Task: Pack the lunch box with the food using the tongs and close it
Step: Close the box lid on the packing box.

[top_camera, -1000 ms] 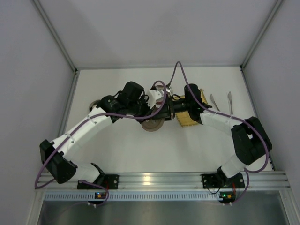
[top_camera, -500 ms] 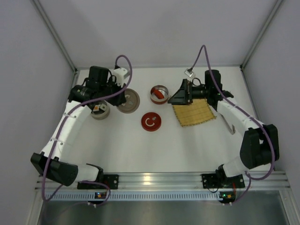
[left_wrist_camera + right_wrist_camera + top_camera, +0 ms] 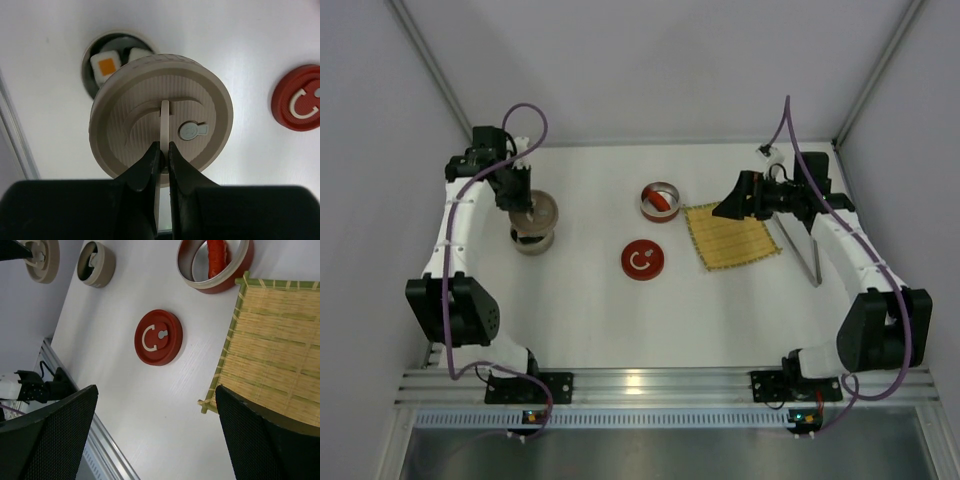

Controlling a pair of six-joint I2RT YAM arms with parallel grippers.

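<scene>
Left jaws are pinched nearly shut on the thin upright tab of a beige lid, holding it over a beige tin without seating it. Right jaws stand wide open, gripping nothing, with the dark fingers hanging above the 12 o'clock edge of the bamboo mat.

From where I stand the desk is plain white and matte. It is boxed in by pale grey wall panels on three sides, with slim metal posts in the corners. An aluminium rail runs along the near edge, and both arm bases are bolted to it.

Counting from the middle of the desk:
- Two tins: the beige one at 9 o'clock and a red tin at 12 o'clock.
- Two lids: the beige one in the left grip, and a red lid lying flat at the centre, apart from its tin.
- Two sushi rolls, both inside the beige tin. One shows its orange centre; the other is half hidden under the lid.
- One red sausage piece, lying in the red tin.
- One mat, at 3 o'clock.
- One pair of tongs, lying on the desk just beyond the mat's 3 o'clock edge, under the right arm and touched by neither grip.
</scene>
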